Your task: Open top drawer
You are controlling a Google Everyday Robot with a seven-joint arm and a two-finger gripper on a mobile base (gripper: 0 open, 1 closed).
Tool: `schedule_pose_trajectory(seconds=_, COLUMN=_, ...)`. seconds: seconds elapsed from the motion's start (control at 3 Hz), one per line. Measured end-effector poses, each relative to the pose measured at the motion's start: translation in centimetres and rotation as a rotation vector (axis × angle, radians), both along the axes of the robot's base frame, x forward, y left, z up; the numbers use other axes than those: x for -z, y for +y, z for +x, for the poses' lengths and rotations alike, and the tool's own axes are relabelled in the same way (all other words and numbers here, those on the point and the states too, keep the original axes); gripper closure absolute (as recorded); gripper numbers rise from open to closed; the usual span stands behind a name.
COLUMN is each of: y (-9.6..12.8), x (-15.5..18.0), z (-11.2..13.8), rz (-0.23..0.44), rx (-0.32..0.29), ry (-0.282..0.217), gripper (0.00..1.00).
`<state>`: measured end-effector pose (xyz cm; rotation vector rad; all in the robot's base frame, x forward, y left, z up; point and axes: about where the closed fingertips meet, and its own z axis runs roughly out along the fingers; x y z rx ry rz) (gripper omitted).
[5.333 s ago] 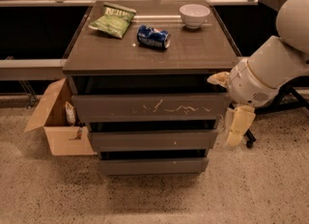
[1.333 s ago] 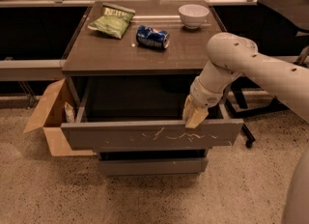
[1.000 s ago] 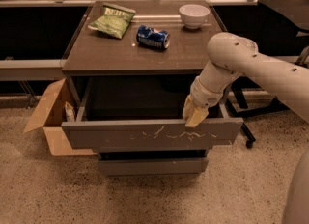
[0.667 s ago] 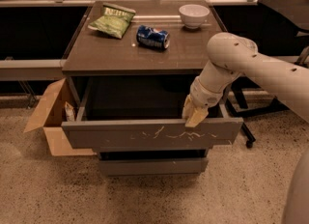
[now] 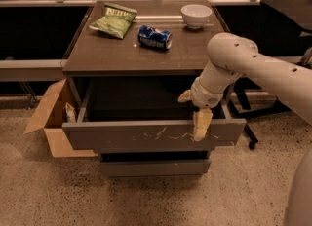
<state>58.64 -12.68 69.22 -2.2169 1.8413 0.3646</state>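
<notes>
Top drawer (image 5: pixel 122 135) stands pulled well out of the cabinet, its scratched grey front directly under and against the hand (image 5: pixel 201 124), with the dark cavity of the drawer opening out behind the hand. The hand hangs from the pale arm over the front's upper edge, toward the right end of that front. Part of it lies down across the outer face among the squiggly marks. It is open, not clamped on the edge.

Above and behind the hand, the table (image 5: pixel 97 57) carries a blue can (image 5: pixel 154 37), a green chip bag (image 5: pixel 114 20) farther to the left, and a white bowl (image 5: pixel 196 15) at the back. Below the hand, a narrower plain drawer front (image 5: pixel 153 167) sits closed. A cardboard box (image 5: pixel 48 118) rests on the floor well off to the hand's left.

The drawer looks rigid and moderately heavy, probably running on slides, so it should travel straight with steady resistance. Its front is flat, smooth and handleless, so the face offers nothing to pinch. The only real purchase is the top edge, which is where the hand sits. A hold off-centre like this may rack the drawer slightly. The task appears essentially done.
</notes>
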Motion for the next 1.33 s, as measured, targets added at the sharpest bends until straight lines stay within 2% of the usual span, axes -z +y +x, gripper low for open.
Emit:
schedule_pose_trajectory(seconds=0.33, y=0.4, x=-0.4, z=-2.1, rz=0.018, rx=-0.056, ry=0.007, gripper=0.00)
schedule_pose_trajectory(seconds=0.67, y=0.9, x=-0.8, z=-6.3, rz=0.033, rx=-0.129, ry=0.045, gripper=0.00)
schedule_pose_trajectory(seconds=1.0, y=1.2, x=-0.2, z=-9.5, rz=0.040, rx=-0.183, ry=0.100, gripper=0.14)
schedule_pose_trajectory(seconds=1.33, y=1.2, x=0.3, z=-11.3, rz=0.040, rx=-0.215, ry=0.139, gripper=0.38)
